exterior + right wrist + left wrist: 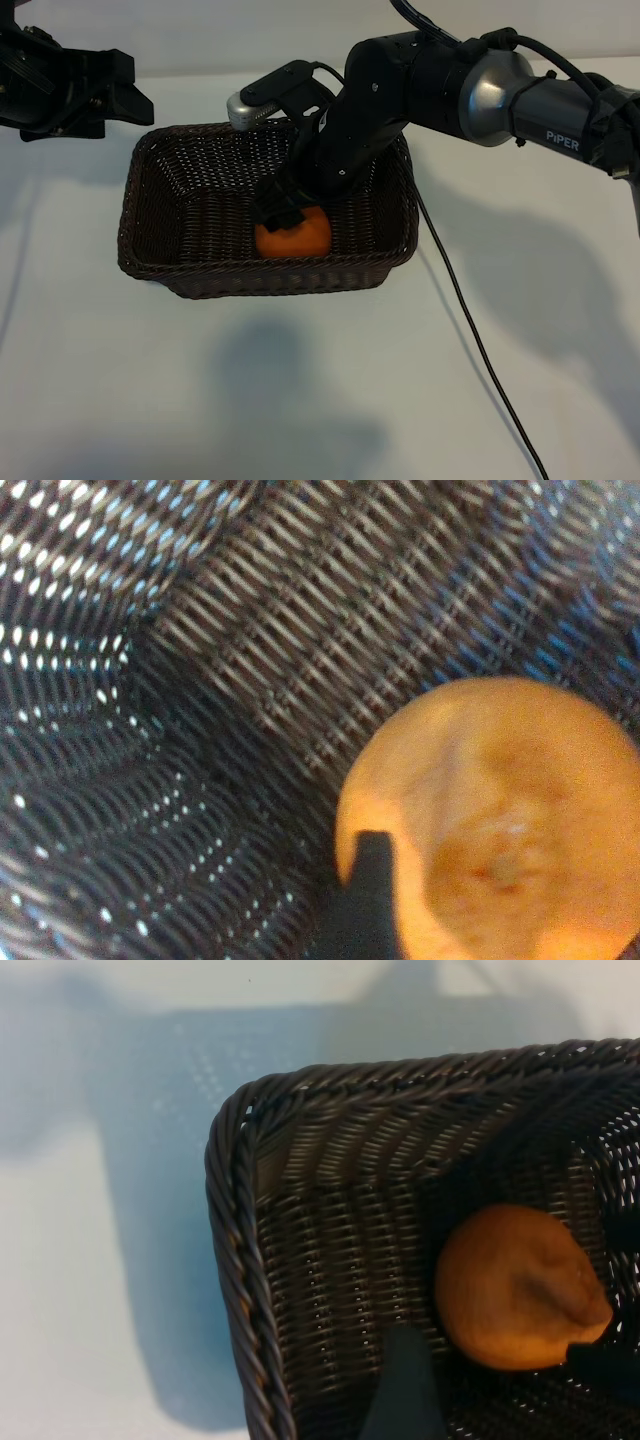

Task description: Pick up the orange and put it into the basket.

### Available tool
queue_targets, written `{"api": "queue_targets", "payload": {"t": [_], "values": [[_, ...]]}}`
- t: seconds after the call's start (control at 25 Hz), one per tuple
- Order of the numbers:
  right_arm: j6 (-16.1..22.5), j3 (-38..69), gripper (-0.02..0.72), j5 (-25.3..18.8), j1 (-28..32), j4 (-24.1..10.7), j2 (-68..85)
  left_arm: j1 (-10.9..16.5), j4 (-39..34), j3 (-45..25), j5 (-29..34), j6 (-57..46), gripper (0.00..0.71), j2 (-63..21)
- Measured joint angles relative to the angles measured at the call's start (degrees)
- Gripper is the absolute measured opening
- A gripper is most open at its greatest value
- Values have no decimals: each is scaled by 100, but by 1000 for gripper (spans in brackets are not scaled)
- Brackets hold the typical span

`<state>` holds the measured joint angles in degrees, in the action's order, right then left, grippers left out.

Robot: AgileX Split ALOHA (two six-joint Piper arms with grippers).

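Starting at your left, the left hand [125, 98] hangs spread and empty above the table [90, 380], just outside the rectangular dark brown woven wicker basket [150, 265]. Inside it rests the round, bright, dimpled orange [298, 238]: likely firm, fairly light, best gripped across its middle. Your right hand [283, 212] sits on it; whether clenched or released, you cannot tell

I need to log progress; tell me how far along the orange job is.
Done: the round, dimpled orange fruit rests on the floor of the dark brown woven wicker basket. In hand: the right gripper is down inside the basket, right over the fruit. Left: lifting that arm clear. The left gripper is parked beyond the basket's corner.
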<state>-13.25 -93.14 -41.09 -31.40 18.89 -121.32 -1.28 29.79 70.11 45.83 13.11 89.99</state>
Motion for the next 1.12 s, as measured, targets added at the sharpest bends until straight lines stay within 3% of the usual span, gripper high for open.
{"api": "queue_targets", "payload": {"t": [0.16, 0.32, 0.64, 1.12], "values": [[7, 0, 690, -146, 0, 0, 123, 0, 0, 0, 0, 0, 590, 0], [47, 0, 639, -167, 0, -13, 529, 0, 0, 0, 0, 0, 590, 0], [494, 0, 606, -354, 182, -211, 1380, 0, 0, 0, 0, 0, 590, 0], [664, -923, 603, -1882, 369, -337, 1571, 0, 160, 0, 0, 21, 590, 0]]}}
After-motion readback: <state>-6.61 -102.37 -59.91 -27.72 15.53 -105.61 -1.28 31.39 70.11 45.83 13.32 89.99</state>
